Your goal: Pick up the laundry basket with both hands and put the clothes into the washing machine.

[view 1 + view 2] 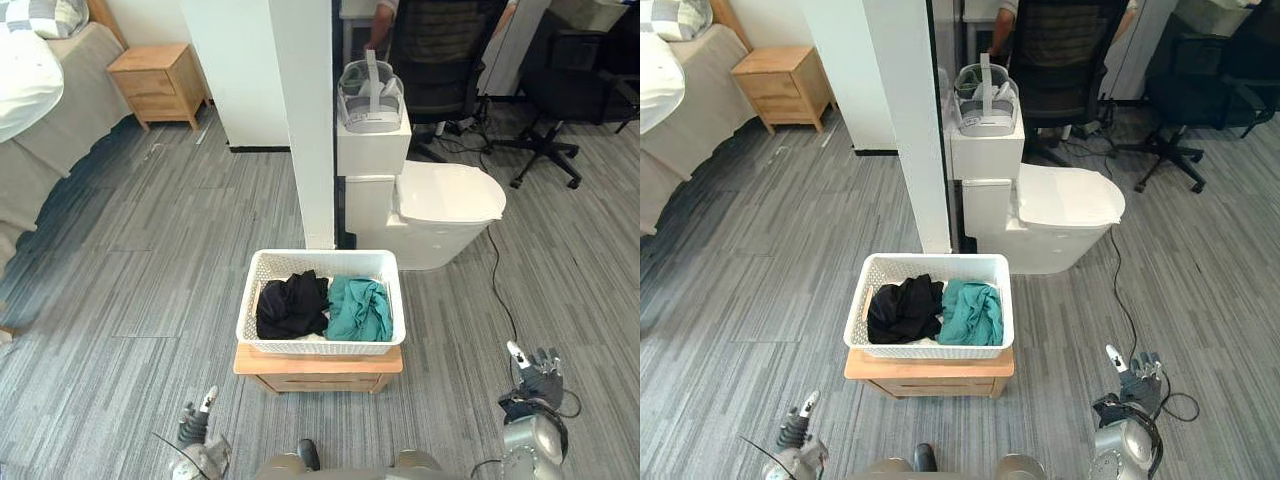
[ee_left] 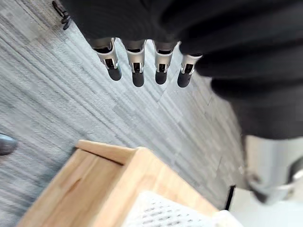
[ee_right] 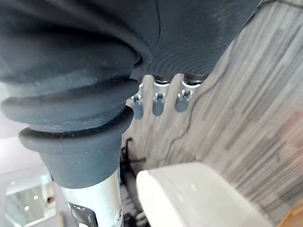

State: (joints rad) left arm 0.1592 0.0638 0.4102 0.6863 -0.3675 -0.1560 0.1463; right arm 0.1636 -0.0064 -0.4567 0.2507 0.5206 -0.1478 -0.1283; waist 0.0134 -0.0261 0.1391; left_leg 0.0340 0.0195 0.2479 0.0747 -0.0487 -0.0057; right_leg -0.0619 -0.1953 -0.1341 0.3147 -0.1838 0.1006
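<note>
— Where is the laundry basket (image 1: 320, 347)?
— On the low wooden desk (image 1: 318, 362), holding black and teal clothes (image 1: 358, 310).
— The hands?
— Left robot hand (image 1: 193, 427) near left, right robot hand (image 1: 540, 383) near right, fingers straight, well apart from it.

left of laundry basket (image 1: 320, 345): bare floor (image 1: 130, 300), clear lane for left hand (image 1: 193, 425)
right of it: floor open, right hand (image 1: 540, 382) well apart from the rim
behind: white pillar (image 1: 305, 120) just beside back rim, blocks
back right: toilet (image 1: 440, 205) near, narrows that corner
below: table (image 1: 318, 368) edge just past basket base
</note>
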